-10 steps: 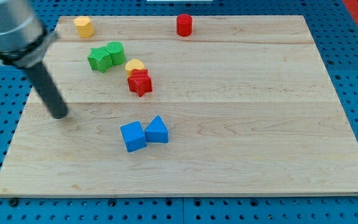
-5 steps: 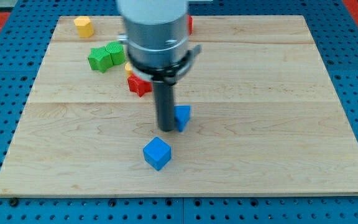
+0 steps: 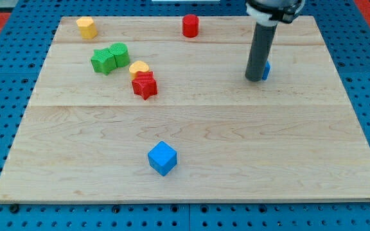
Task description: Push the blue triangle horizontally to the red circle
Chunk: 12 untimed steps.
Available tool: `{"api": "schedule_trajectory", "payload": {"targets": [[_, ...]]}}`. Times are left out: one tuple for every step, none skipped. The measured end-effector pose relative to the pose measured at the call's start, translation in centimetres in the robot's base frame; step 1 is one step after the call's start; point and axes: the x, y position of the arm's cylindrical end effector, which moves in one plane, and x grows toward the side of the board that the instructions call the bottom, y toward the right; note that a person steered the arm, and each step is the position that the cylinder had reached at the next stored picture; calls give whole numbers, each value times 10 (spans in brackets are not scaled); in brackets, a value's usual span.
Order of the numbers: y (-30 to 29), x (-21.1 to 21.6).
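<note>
My tip (image 3: 255, 79) rests on the board in the upper right part of the view. The blue triangle (image 3: 266, 70) is right behind the rod on its right side, mostly hidden, with only a sliver showing; it seems to touch the rod. The red circle (image 3: 190, 25) stands near the view's top edge of the board, well to the left of and above the tip.
A blue cube (image 3: 162, 158) sits low at centre-left. A red star-like block (image 3: 144, 85) and a yellow block (image 3: 139, 67) touch at left centre. Two green blocks (image 3: 110, 58) lie further left. A yellow block (image 3: 87, 27) is at top left.
The rod swept from the far left across the board to the upper right, pushing the blue triangle up and right. The blue cube was knocked down and right from the triangle.
</note>
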Motion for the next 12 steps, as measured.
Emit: {"api": "schedule_trajectory", "payload": {"targets": [[19, -31], [59, -29], [92, -29], [96, -60], [86, -79], [84, -46], [58, -45], [44, -89], [34, -114], [29, -107], [31, -104], [42, -104]]}}
